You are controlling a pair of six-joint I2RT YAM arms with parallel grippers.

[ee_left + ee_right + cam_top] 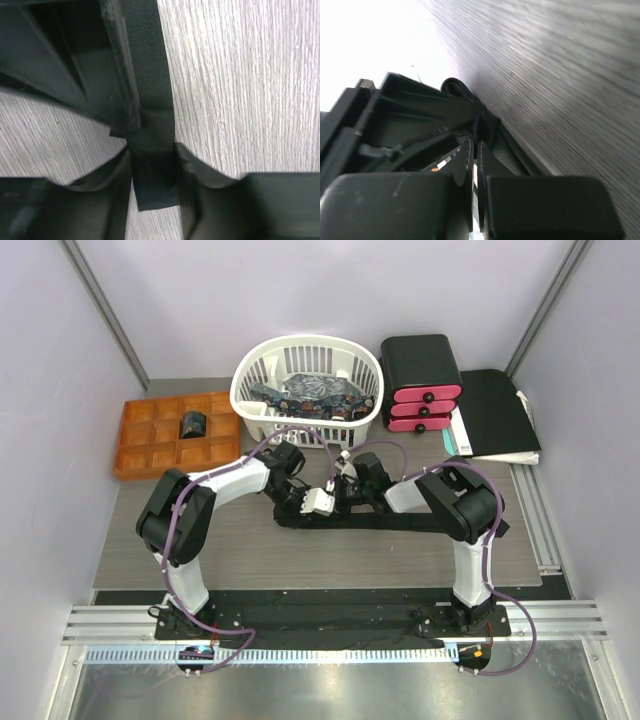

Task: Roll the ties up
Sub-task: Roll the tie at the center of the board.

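Closest to the left wrist lens, the left gripper [154,167], jaws partly apart with a finger at each edge of the black tie [150,75]; touching the cloth on both sides, but cannot tell whether pinching or merely straddling. Flat on the grey wood-grain table [250,100], that strip, its narrow end poking out just past the fingers; from above, stretched as a dark band across the table between both arms. Right gripper [472,150] clenched, jaws pressed together just beside a small fold of the same tie; nipping a layer at the tips or not, cannot tell. Further back, patterned ties [310,390] heaped in the white basket [250,380]; one rolled tie [191,425] in a compartment of the orange tray [140,455].

Likely light, thin and limp; no stiffness to push against, so probably buckling rather than sliding when shoved; smooth weave, likely slippery between hard jaws and prone to springing loose from a coil. Best taken at the narrow end, across the flat faces rather than edge to edge; pin the start of the roll with one gripper, turn with the other, keep light tension against sideways telescoping.
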